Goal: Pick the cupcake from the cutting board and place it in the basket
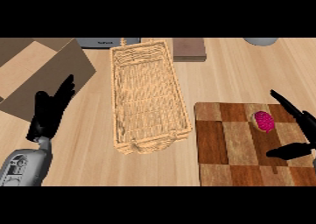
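Wooden bench (82,153): wicker basket (147,87) at centre, cupcake (263,121) on cutting board (225,148) lower right; left robot hand (49,111) and right robot hand (307,122) both released.

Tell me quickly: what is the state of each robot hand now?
Left robot hand: open, holding nothing.
Right robot hand: open, near the cupcake, holding nothing.

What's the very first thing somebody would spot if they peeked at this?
Probably the bright pink cupcake, sitting on the checkered cutting board at the right, with the open right hand just beside it. Next comes the long woven basket in the middle of the view. The left hand rests open at the left.
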Available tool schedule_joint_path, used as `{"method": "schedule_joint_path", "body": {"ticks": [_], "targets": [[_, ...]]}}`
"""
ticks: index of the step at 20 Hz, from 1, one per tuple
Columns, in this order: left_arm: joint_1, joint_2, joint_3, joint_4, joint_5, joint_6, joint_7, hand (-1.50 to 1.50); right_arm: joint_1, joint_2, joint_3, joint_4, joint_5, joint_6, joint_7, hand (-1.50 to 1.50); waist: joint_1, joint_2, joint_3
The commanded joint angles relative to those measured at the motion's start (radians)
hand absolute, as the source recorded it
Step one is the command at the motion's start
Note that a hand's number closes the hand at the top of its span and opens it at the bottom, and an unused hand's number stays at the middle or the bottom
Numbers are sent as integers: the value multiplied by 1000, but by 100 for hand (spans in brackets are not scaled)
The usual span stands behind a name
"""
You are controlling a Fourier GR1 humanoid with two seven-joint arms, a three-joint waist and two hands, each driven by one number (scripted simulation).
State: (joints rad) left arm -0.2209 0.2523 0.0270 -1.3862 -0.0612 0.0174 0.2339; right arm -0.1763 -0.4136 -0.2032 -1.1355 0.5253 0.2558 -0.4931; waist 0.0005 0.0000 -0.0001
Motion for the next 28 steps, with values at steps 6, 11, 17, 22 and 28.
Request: {"method": "schedule_joint_path", "body": {"ticks": [6, 11, 17, 22, 28], "targets": [[42, -57, -6, -20, -56, 4, -24, 0, -90, 21, 7, 118, 27, -23, 4, -150, 2, 0, 0], [20, -75, -3, 19, -93, 14, -46, 0, -111, 31, 3, 275, 51, -98, -115, -150, 2, 1, 0], [7, -56, 18, -13, -77, -12, -4, 0, -119, 26, 45, 215, 122, -176, -106, 150, 3, 0, 0], [25, -48, 38, -14, -56, -44, -14, 0, -161, -6, 25, 365, 173, -300, -228, 150, 7, 2, 1], [-37, -57, -5, 7, -62, -65, -8, 0, -256, 313, 331, 209, 461, -332, 260, 150, 137, 10, -24]]}}
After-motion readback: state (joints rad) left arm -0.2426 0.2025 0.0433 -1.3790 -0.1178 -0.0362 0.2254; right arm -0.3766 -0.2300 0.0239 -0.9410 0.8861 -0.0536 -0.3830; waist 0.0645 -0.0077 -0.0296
